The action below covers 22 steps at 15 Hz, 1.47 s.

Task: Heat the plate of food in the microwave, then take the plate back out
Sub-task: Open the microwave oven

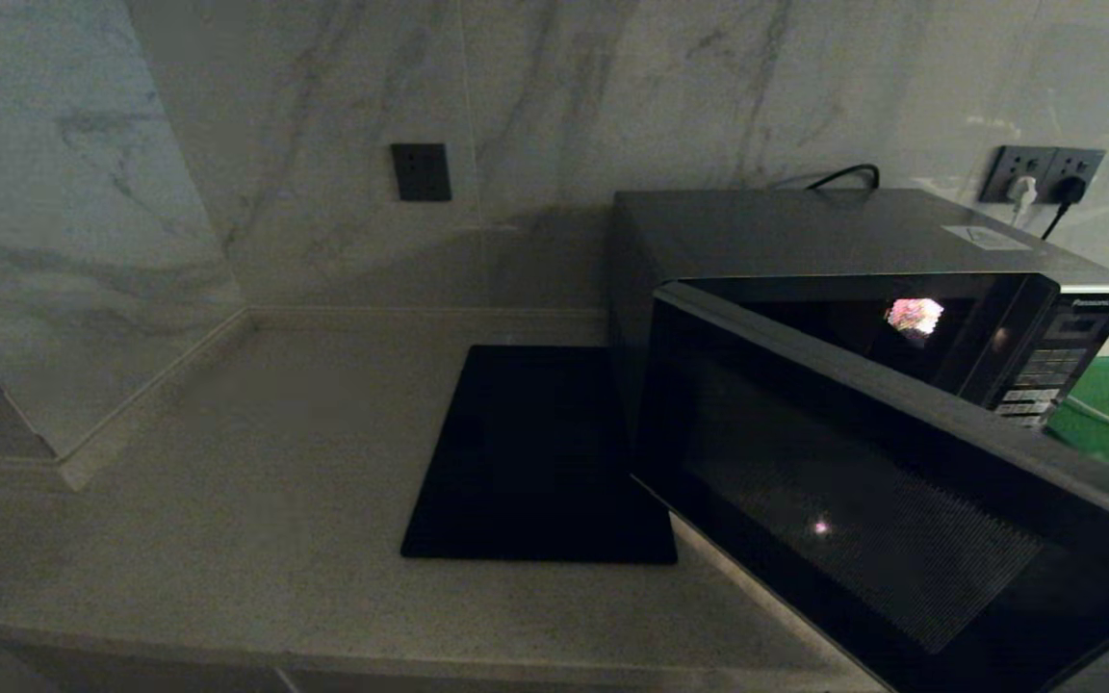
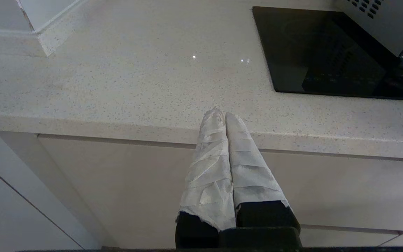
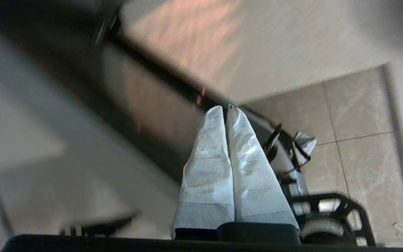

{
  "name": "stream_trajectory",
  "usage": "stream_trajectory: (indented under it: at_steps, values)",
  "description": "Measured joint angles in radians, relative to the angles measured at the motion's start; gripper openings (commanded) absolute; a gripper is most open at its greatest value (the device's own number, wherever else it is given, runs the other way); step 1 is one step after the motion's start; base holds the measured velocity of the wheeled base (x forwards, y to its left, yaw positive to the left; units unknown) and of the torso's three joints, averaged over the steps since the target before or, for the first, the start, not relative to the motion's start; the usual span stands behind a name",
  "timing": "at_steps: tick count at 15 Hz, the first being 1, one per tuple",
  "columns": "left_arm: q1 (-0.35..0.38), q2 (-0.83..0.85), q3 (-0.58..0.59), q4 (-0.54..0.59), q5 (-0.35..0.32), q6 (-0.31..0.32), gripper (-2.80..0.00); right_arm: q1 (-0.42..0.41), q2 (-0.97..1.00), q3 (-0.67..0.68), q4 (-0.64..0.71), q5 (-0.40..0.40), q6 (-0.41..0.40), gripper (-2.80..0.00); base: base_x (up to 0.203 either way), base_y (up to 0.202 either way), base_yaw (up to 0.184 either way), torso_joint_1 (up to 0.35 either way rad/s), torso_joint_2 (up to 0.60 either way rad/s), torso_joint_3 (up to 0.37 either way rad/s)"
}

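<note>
A: How far along are we?

B: One microwave (image 1: 863, 318) sits on the desk (image 1: 227, 500), door (image 1: 882, 520) swung open. Whether heating is done, I cannot tell. The plate of food isn't visible.

A: And the rest?

B: One black mat (image 1: 526, 452). Two grippers, left gripper (image 2: 222, 115) and right gripper (image 3: 226, 109), jaws together, holding nothing.

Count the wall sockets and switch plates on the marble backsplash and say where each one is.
2. A dark wall plate sits left of the microwave, above the black mat. A socket strip with plugs in it sits behind the microwave's right end. The microwave may hide others.
</note>
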Motion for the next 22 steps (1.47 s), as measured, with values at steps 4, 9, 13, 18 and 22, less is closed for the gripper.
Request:
stream_trajectory:
  at_steps: [4, 9, 13, 18, 22]
  values:
    - [0.0, 0.0, 0.002, 0.0, 0.0, 0.0, -2.8, 0.131, -0.096, 0.021, 0.109, 0.054, 0.008, -2.8, 0.0, 0.0, 0.0, 0.0, 0.0, 0.0]
    - [0.0, 0.0, 0.001, -0.001, 0.0, -0.001, -2.8, 0.163, -0.14, 0.042, 0.165, 0.166, 0.001, -2.8, 0.0, 0.0, 0.0, 0.0, 0.0, 0.0]
    - [0.0, 0.0, 0.001, -0.001, 0.0, -0.001, -2.8, 0.265, -0.142, 0.06, 0.158, 0.176, -0.002, -2.8, 0.0, 0.0, 0.0, 0.0, 0.0, 0.0]
    - [0.0, 0.0, 0.001, -0.002, 0.0, -0.003, -2.8, 0.506, -0.081, 0.059, 0.09, 0.188, 0.006, -2.8, 0.0, 0.0, 0.0, 0.0, 0.0, 0.0]
    - [0.0, 0.0, 0.001, -0.002, 0.0, -0.002, -2.8, 0.602, -0.026, 0.057, 0.045, 0.196, 0.009, -2.8, 0.0, 0.0, 0.0, 0.0, 0.0, 0.0]
